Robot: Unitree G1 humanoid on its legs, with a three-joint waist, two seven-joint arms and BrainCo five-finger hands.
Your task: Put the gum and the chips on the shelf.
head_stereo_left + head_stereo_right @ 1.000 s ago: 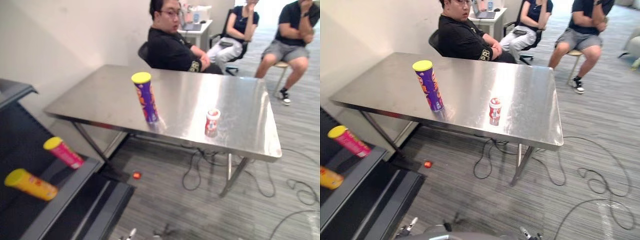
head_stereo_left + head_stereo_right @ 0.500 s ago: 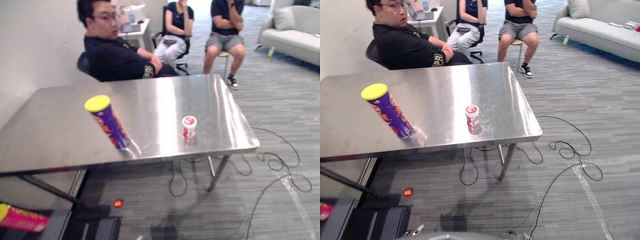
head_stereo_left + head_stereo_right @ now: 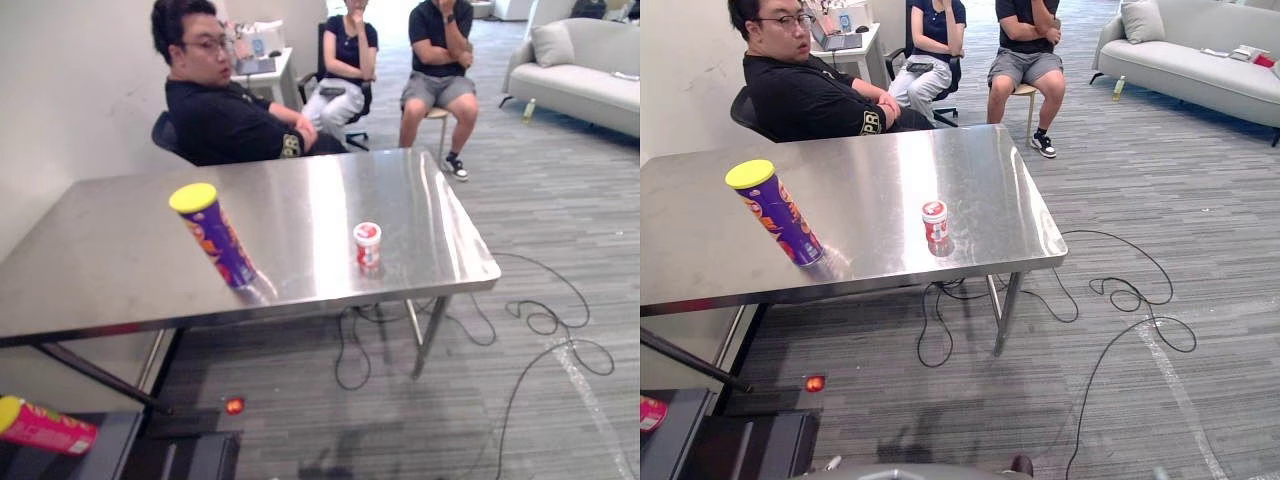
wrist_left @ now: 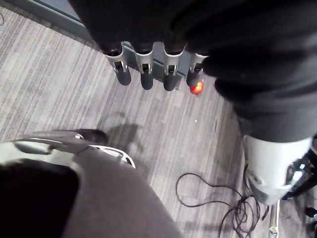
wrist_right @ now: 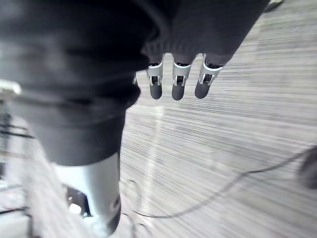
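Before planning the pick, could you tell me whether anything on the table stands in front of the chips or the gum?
Nothing visible does: the chips can and gum tub stand apart by the near edge of the table.

Chips can (image 3: 777,214) and gum tub (image 3: 935,221) stand on table (image 3: 990,170) (3 people (image 3: 805,95) beyond).

Two chip cans (image 3: 218,240) (image 3: 45,427), one gum tub (image 3: 367,243), three people (image 3: 225,115) (image 3: 345,62) (image 3: 440,55)
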